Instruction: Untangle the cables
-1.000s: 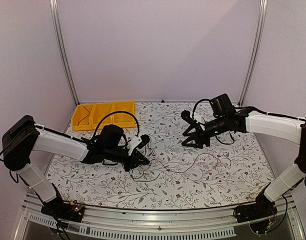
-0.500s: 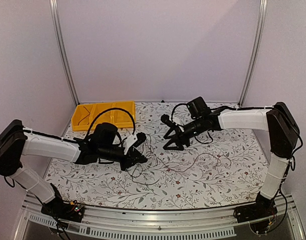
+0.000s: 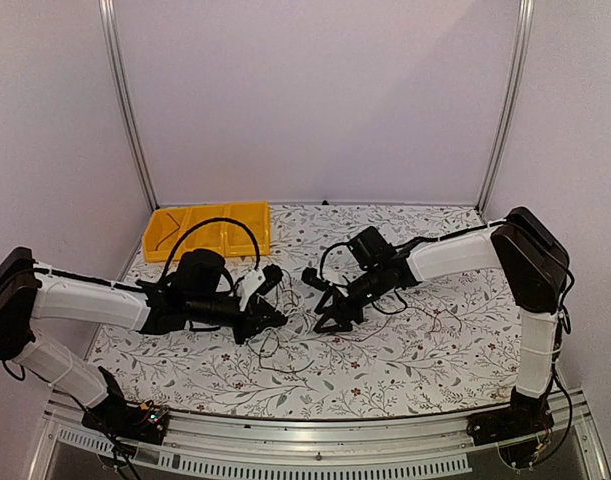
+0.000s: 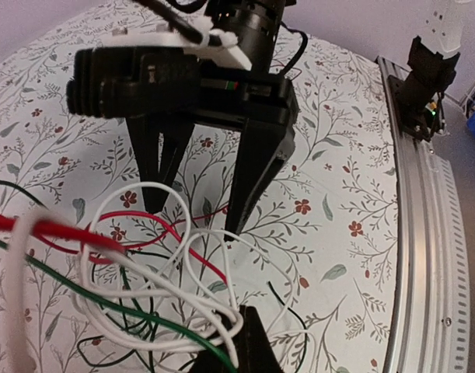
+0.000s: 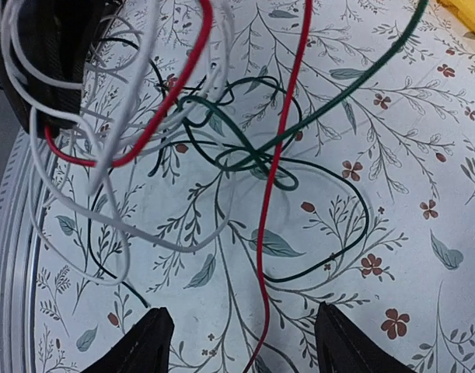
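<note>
Red, green, white and black strands make up the cables (image 3: 281, 348), a loose knot on the floral cloth (image 3: 435, 350), well apart from the yellow bin (image 3: 207, 231) and nearer the arm bases than it.

Top view: the left gripper (image 3: 272, 312) is clamped at the knot's bin-side edge. The right gripper (image 3: 321, 300), jaws spread, stands just beside the knot on the side away from the bin.

Left wrist view: white and green loops of the cables (image 4: 167, 303) gather at the closed left gripper (image 4: 243, 342). The right gripper (image 4: 194, 221) stands over the loops beyond, fingers wide apart and gripping nothing.

Right wrist view: the cables (image 5: 253, 155) cross in several loops. One red strand runs down between the open tips of the right gripper (image 5: 246, 346), untouched.

Judged handling: very light, limp, thin and slippery, prone to snag at crossings. A single strand clear of the crossings, such as the red one, looks the best hold.
</note>
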